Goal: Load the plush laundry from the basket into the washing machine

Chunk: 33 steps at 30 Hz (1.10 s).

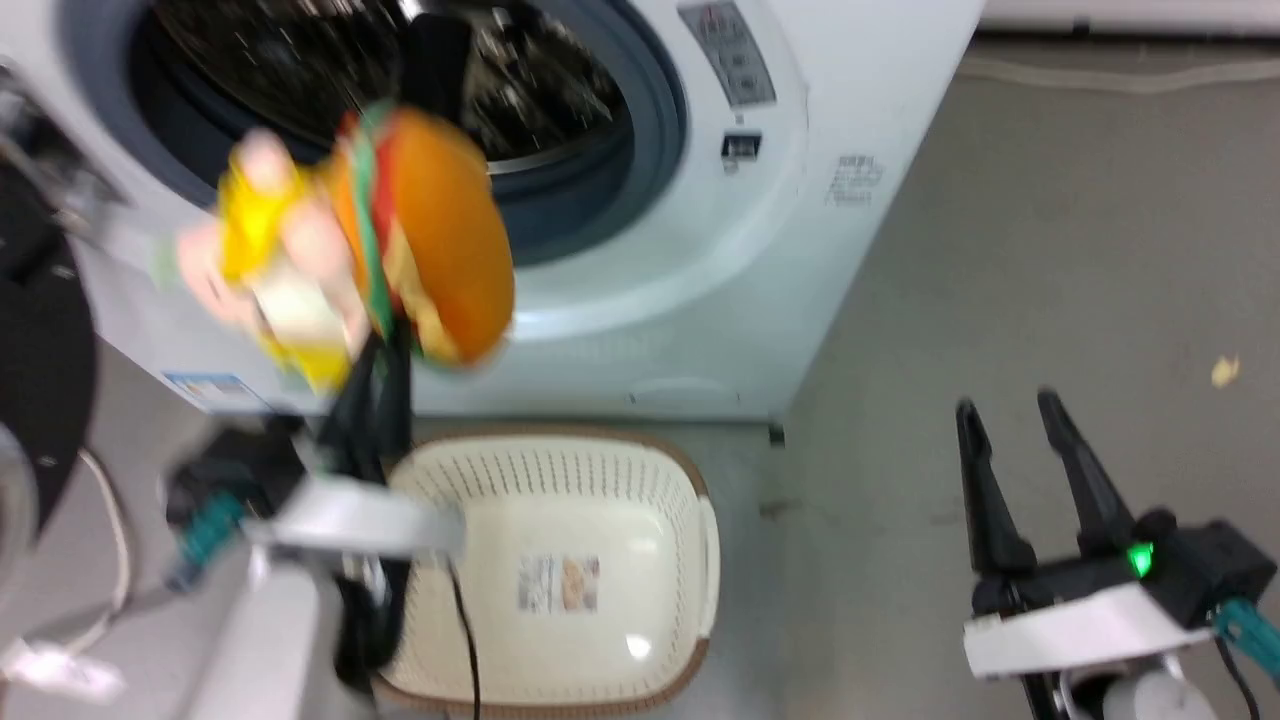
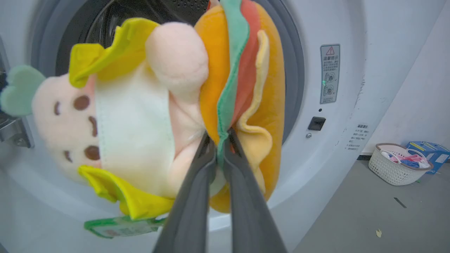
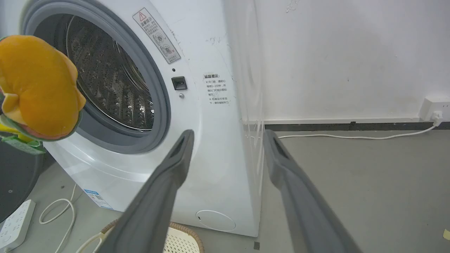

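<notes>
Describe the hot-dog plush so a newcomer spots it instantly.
Find the white washing machine with its round opening. Before it, the left hand holds up the hot-dog plush and a peach-pink doll. The hot-dog plush is the orange bun with green, red, yellow stripes; the doll has a face.

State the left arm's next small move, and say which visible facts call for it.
Probably push the left gripper forward into the drum before opening it. It is shut on the plush laundry, doll and bun together, which hangs in front of the washing machine's open mouth, not yet inside.
</notes>
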Motion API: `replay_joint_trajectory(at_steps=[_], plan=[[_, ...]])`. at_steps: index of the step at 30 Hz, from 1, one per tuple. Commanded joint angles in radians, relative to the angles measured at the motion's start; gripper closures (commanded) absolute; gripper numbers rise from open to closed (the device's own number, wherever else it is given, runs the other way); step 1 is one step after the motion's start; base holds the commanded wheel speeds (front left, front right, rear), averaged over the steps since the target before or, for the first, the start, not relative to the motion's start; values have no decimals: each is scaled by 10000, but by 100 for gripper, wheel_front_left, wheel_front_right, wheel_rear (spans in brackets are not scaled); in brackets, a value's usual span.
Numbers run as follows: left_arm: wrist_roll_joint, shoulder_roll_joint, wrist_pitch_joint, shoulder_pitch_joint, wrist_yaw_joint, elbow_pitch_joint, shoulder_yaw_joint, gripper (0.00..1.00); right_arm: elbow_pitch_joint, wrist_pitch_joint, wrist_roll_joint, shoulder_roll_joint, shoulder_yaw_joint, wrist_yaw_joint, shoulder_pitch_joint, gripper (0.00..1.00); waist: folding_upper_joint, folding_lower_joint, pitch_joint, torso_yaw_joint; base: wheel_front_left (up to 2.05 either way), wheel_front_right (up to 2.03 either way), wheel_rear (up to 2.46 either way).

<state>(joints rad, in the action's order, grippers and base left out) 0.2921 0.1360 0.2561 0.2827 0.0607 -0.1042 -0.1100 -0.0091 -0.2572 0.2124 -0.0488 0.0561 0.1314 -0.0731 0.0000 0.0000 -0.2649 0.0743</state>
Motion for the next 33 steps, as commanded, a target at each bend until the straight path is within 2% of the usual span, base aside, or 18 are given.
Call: replay_joint_trajectory(at_steps=[1, 7, 12, 18, 25, 33], plan=[[29, 46, 56, 446, 101, 70, 79, 100, -64, -45, 53, -14, 52, -7, -252, 0, 0, 0, -844, 323, 0, 0, 0], [13, 832, -337, 2844, 364, -530, 248, 100, -200, -45, 274, -14, 216, -7, -900, 0, 0, 0, -2327, 882, 0, 0, 0], [-260, 1665, -1632, 5211, 293, -1435, 379, 100, -324, -45, 547, -14, 258, -7, -1395, 0, 0, 0, -3405, 1375, 0, 0, 0], [-489, 2655, -3014, 8033, 517, -3163, 66, 100, -531, -45, 954, -14, 435, -7, -1905, 0, 0, 0, -4326, 1891, 0, 0, 0], [-764, 3332, -4387, 10382, 638, -5708, -603, 100, -486, -46, 1359, -14, 659, -7, -2298, 0, 0, 0, -4925, 2333, 0, 0, 0], [-1327, 3754, -4962, 11658, 668, -7555, -1376, 100, -465, -46, 1608, -14, 850, -7, -2392, 0, 0, 0, -5187, 2584, 0, 0, 0]])
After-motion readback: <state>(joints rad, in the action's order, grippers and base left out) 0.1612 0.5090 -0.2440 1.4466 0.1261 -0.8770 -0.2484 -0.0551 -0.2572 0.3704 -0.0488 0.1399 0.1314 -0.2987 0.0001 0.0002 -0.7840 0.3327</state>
